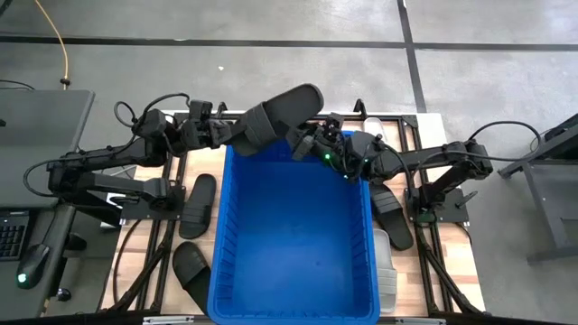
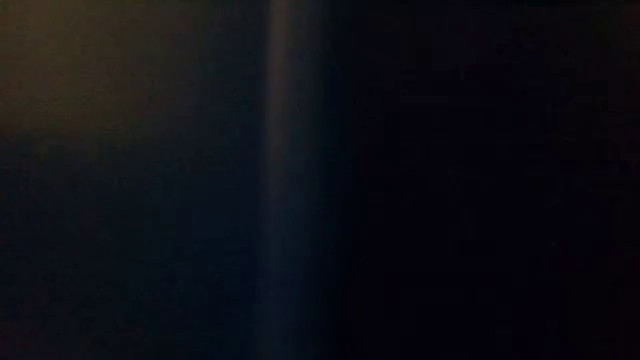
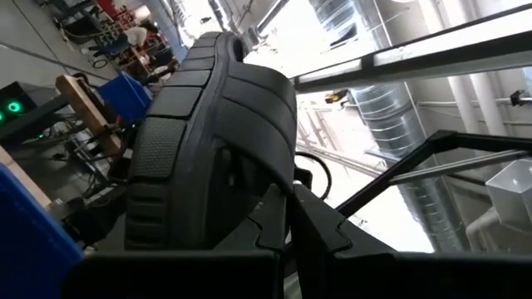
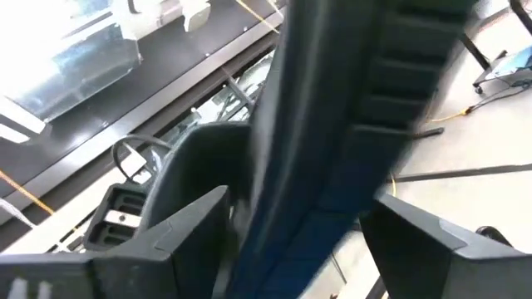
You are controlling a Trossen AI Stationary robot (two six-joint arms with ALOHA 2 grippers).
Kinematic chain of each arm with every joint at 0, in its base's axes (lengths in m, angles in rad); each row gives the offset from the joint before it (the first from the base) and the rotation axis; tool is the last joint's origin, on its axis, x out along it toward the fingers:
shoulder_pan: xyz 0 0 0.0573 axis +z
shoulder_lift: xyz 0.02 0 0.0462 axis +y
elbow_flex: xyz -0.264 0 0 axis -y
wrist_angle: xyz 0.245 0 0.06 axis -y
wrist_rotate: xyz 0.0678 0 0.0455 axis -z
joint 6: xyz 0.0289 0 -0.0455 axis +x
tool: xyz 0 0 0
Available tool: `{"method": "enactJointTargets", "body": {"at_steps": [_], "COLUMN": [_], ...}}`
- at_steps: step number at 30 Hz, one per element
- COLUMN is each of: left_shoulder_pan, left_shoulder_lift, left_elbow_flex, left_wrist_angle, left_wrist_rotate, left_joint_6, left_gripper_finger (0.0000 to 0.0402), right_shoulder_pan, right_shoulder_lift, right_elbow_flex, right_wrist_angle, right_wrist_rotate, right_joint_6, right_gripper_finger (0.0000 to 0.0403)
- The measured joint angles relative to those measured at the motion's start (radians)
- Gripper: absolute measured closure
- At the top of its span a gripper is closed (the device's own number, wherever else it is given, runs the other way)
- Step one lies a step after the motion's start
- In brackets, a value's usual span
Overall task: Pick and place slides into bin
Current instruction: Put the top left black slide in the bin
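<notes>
A black slide (image 1: 282, 112) hangs tilted over the far rim of the blue bin (image 1: 220, 253), with my left gripper (image 1: 238, 134) shut on it. In the left wrist view its ribbed strap (image 3: 208, 124) rises just ahead of the fingers. My right gripper (image 1: 312, 144) is open over the bin's far edge, close by the same slide. In the right wrist view the slide (image 4: 332, 108) runs between its spread fingers. The low view is dark and shows nothing. My left gripper pinches the slide between its two fingers at the strap's lower edge (image 3: 278, 187), where it meets the sole. It comes from the table's left, slanting slightly upward. The slide is lifted clear and sticks out ahead of the fingers toward the far right. My right gripper's fingers (image 4: 187, 228) stand on either side of the slide; I cannot tell whether they touch it.
Two black slides (image 1: 199, 204) (image 1: 191, 267) lie on the table left of the bin. Right of it lie a black slide (image 1: 394, 217) and a pale one (image 1: 385, 264). Another pale slide (image 1: 372, 126) sits at the far edge behind my right arm.
</notes>
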State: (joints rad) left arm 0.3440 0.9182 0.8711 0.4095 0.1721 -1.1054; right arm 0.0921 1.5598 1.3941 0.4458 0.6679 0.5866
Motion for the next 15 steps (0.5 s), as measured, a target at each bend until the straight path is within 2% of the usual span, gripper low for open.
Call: {"method": "enactJointTargets", "body": {"at_steps": [2,4,9,15], "left_shoulder_pan": [0.0,0.0,0.001,0.001], "left_shoulder_lift": [0.003,0.003,0.001,0.0], "left_elbow_flex": [0.0,0.0,0.0,0.0], "left_wrist_angle": [-0.002,-0.003,-0.012,-0.025], "left_wrist_rotate": [-0.006,-0.007,-0.004,0.032], "left_joint_6": [0.006,0.006,0.01,0.034], "left_gripper_finger": [0.0401,0.0401,0.0401,0.0399], "right_shoulder_pan": [0.001,0.002,-0.002,-0.001], "right_shoulder_lift": [0.0,0.0,-0.002,-0.012], "right_elbow_flex": [0.0,0.0,0.0,0.001], "right_wrist_angle": [0.0,0.0,0.0,-0.061], "right_wrist_rotate": [0.008,0.005,-0.067,-0.093], "right_joint_6": [-0.001,-0.009,0.024,0.078], "right_gripper_finger": [0.0169,0.0205,0.0364,0.0366]}}
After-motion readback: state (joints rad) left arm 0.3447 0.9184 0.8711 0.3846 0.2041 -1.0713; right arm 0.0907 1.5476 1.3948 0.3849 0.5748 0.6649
